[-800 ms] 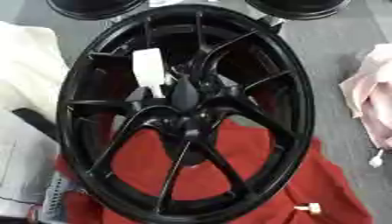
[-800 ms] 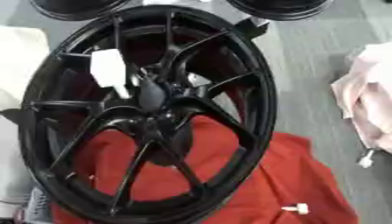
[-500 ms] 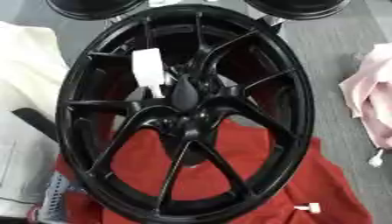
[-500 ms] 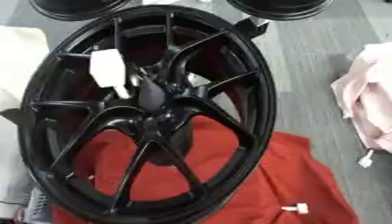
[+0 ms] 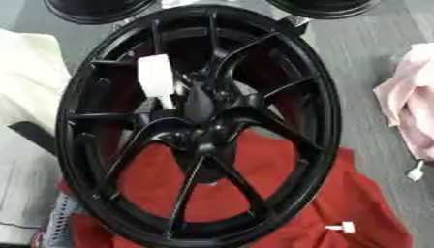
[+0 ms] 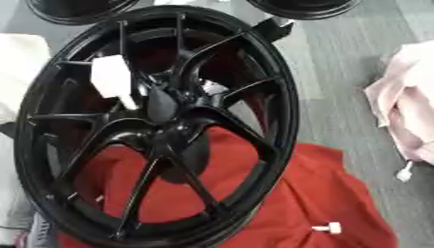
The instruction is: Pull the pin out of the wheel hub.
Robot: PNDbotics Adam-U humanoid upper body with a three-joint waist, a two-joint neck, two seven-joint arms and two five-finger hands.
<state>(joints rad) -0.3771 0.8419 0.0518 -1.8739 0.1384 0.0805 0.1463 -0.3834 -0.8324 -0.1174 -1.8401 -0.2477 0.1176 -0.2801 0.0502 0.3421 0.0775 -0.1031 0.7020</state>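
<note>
Big glossy black wheel with thin spokes fills most of the view, lower part sitting over red cloth. A white tag-like piece hangs on a spoke just up-left of the hub. Small white pin lies on the cloth, off the rim's lower right

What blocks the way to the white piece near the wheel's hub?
Nothing visible covers the white piece; the black spokes only flank it. Neither hand shows in either view.
</note>
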